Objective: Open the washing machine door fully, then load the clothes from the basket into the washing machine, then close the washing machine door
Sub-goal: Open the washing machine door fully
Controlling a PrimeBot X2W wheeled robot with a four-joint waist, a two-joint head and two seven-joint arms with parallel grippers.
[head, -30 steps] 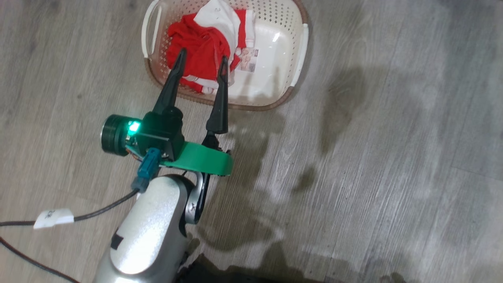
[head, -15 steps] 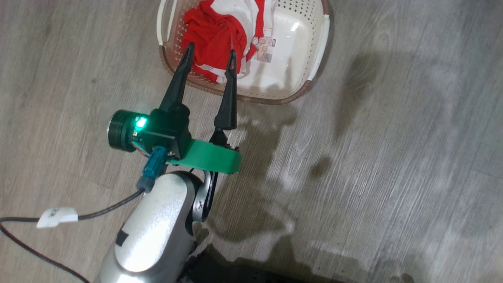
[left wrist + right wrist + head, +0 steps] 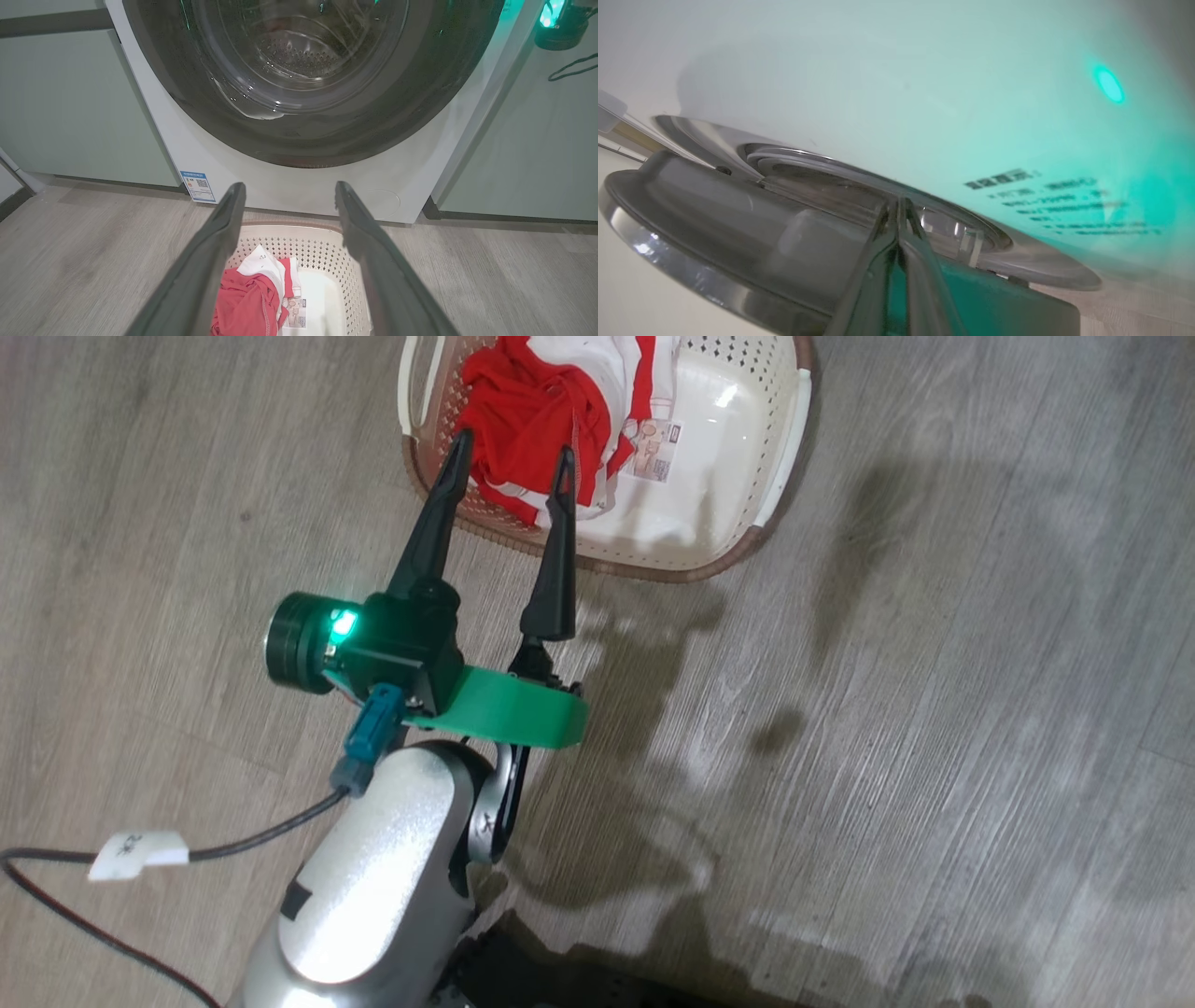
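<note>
Evidently staged for pickup, the left gripper [image 3: 513, 443] hangs empty, fingers spread wide, above the clothes [image 3: 523, 411] in the basket [image 3: 653, 569], while the right gripper [image 3: 899, 203], fingers pressed together on nothing, points at the rim of the washing machine door [image 3: 738, 233], presumably to open it.

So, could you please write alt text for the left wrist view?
The open left tool frames a cream basket holding red and white clothes on a grey floor. Behind it stands the white washing machine with its dark-rimmed glass door.
</note>
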